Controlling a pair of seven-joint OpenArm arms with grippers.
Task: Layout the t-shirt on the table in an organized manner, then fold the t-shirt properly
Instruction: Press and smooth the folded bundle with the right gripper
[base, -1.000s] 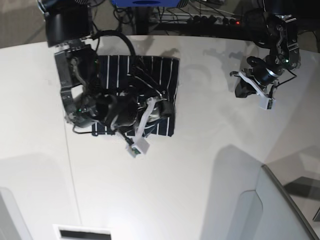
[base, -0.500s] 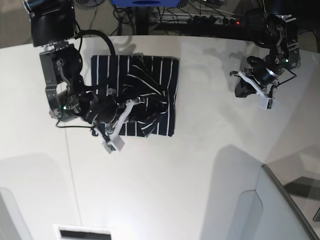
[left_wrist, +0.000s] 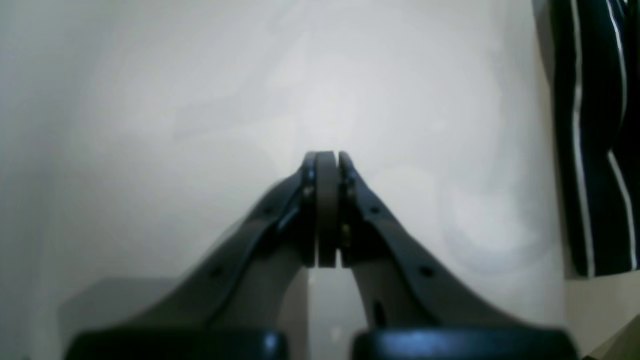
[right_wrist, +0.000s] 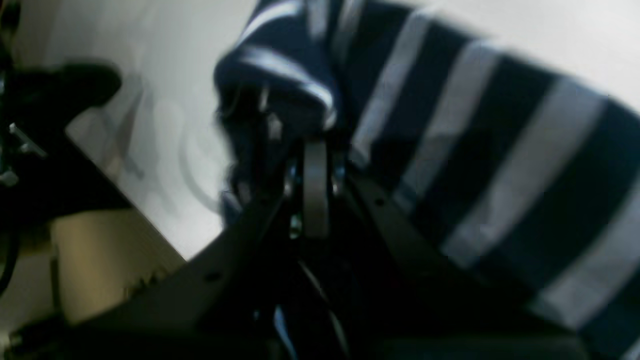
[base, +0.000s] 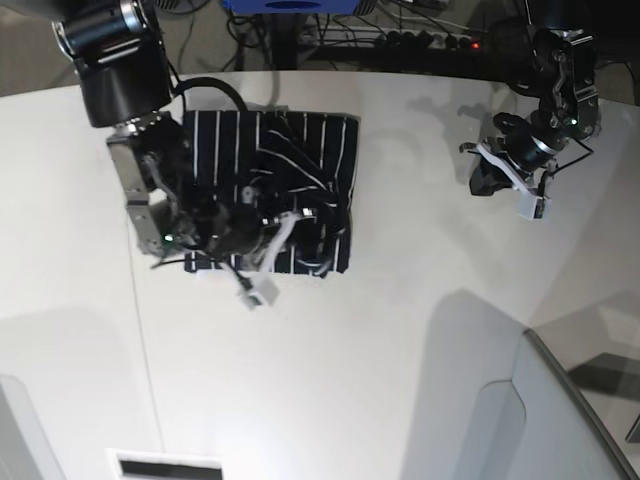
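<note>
Softly rumpled striped t-shirt (base: 300, 170) on smooth white table (base: 400, 330)

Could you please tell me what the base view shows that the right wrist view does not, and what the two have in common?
Only the base view shows the whole folded t-shirt as a rough rectangle on the table, and the left gripper off to the side, apart from the cloth. Only the right wrist view shows the right gripper close up, jaws shut on a bunched fold of the fabric. Both show the navy cloth with white stripes, the white tabletop and the right arm over the shirt.
</note>
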